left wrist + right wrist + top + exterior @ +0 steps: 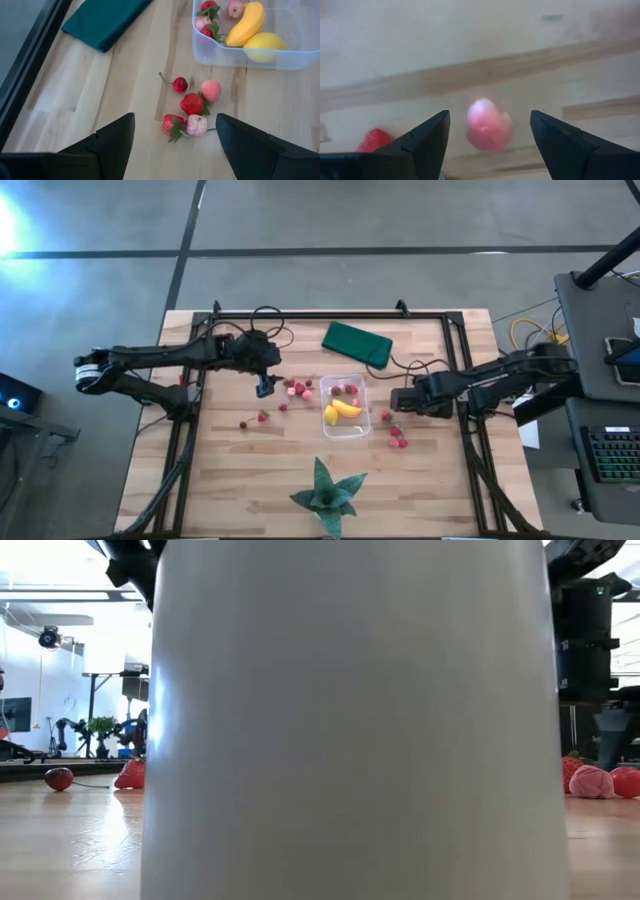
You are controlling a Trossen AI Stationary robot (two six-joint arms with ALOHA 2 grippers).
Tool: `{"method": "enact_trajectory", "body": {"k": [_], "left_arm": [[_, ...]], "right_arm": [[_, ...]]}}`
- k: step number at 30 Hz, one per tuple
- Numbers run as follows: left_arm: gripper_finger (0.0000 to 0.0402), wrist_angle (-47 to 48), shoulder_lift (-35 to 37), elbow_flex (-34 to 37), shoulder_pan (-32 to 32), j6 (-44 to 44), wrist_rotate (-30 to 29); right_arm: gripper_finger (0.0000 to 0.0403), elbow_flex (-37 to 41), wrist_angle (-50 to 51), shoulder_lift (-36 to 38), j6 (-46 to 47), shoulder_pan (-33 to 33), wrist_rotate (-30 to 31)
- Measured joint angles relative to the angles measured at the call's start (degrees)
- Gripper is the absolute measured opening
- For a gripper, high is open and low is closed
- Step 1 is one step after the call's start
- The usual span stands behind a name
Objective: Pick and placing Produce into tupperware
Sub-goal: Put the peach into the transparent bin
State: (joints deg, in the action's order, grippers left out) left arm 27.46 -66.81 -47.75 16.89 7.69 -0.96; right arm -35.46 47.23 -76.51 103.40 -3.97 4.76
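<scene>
Between my right tool's point(490, 145) spread, empty fingers sits a pink berry point(489, 125); left tool point(175, 145) open and empty over loose fruit point(192, 103), tupperware point(343, 406) part-filled.

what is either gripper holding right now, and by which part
Nothing is held. The right gripper is open, with a pink berry lying between its fingers but not touched. The left gripper hangs open over the loose fruit cluster.

Clear tupperware point(345, 407) mid-table, holding banana point(345, 409), lemon point(331, 416) and a few red berries point(343, 390). Loose berries point(298, 389) just beside tub's left wall, under left gripper point(264, 387). Right gripper point(399, 401) near tub's right wall, above more berries point(395, 434). Green rectangle point(356, 344) behind; green star-shaped leafy object point(326, 492) at front edge.
</scene>
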Motion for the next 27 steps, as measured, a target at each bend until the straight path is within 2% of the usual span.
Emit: {"method": "enact_trajectory", "body": {"k": [8,27], "left_arm": [[0.0265,0.0,0.0,0.0,0.0,0.0,0.0],[0.0265,0.1,0.2,0.1,0.5,0.1,0.1]], "right_arm": [[0.0248,-0.5,-1.5,-2.4,-0.6,-0.1,-0.5],[0.0142,-1.5,-4.4,-1.6,-3.3,-0.1,-0.1]]}}
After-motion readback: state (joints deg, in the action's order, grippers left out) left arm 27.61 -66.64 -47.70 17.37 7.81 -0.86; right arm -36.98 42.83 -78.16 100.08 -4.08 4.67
